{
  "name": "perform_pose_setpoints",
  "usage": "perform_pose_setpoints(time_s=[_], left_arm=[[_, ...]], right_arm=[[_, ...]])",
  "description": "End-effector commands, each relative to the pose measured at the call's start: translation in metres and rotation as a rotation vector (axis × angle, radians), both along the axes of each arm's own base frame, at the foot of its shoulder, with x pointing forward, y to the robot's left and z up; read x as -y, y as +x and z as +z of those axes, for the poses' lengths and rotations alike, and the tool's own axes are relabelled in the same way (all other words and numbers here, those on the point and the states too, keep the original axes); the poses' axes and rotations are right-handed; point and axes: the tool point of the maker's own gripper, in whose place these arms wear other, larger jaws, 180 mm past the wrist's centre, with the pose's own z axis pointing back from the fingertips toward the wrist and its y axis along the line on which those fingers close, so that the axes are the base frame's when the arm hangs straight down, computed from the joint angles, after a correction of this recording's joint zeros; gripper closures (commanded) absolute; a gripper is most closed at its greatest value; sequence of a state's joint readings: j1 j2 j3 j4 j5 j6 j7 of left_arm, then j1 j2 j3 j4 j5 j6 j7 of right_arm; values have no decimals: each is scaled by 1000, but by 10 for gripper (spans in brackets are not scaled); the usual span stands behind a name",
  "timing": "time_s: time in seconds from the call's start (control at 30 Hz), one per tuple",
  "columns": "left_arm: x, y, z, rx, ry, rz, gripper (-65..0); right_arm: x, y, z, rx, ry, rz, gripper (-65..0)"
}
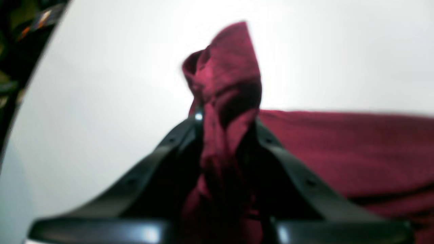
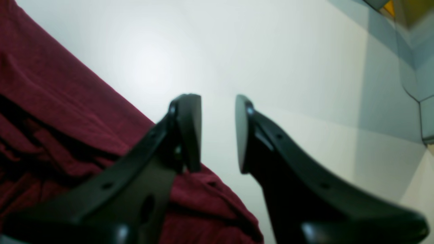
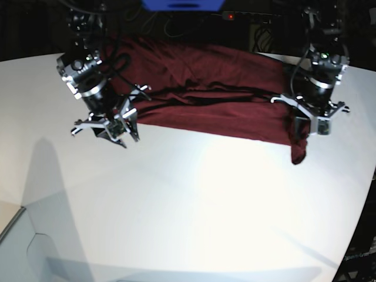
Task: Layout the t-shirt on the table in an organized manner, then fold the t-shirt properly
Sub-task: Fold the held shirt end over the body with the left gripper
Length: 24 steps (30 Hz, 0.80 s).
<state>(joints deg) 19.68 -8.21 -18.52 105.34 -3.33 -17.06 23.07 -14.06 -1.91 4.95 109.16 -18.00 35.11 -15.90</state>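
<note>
The maroon t-shirt [image 3: 205,88] lies spread in wrinkled, folded layers across the back of the white table [image 3: 205,205]. My left gripper [image 1: 227,118], on the right in the base view [image 3: 308,132], is shut on a bunched piece of the t-shirt [image 1: 223,67]. That piece sticks out past the fingertips and hangs well above the table. My right gripper [image 2: 217,101] is open with nothing between its pads. It hovers over bare table [image 2: 271,51] just off the t-shirt's edge [image 2: 51,101], at the left in the base view [image 3: 117,136].
The table's curved edge [image 1: 30,78] runs close on the left of the left wrist view, with dark floor beyond. Another edge shows at the lower left of the base view [image 3: 14,226]. A blue object [image 3: 182,4] and cables sit behind the table.
</note>
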Motion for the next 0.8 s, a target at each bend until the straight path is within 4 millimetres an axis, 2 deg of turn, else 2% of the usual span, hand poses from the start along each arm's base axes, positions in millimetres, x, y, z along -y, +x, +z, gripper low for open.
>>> perform_pose_setpoints(time_s=[0.0,0.33,0.43,0.53,0.77], left_arm=[[10,2,9,40,3,-22,0],[97,-12,-1,9,126,-249,0],[118,-16,-4,7,157,-309,-1],[133,-26,-10,-9,190,-359,-1],[148,-32,-15,-18,197,-406,-1]], right_arm=[[-3,3,14,48,23,8,-179],[-3,3,13,46,23,7,-178],[-3,3,13,46,23,7,-178],[-3,3,13,46,23,7,-178],[-3,2,13,45,23,7,-178]])
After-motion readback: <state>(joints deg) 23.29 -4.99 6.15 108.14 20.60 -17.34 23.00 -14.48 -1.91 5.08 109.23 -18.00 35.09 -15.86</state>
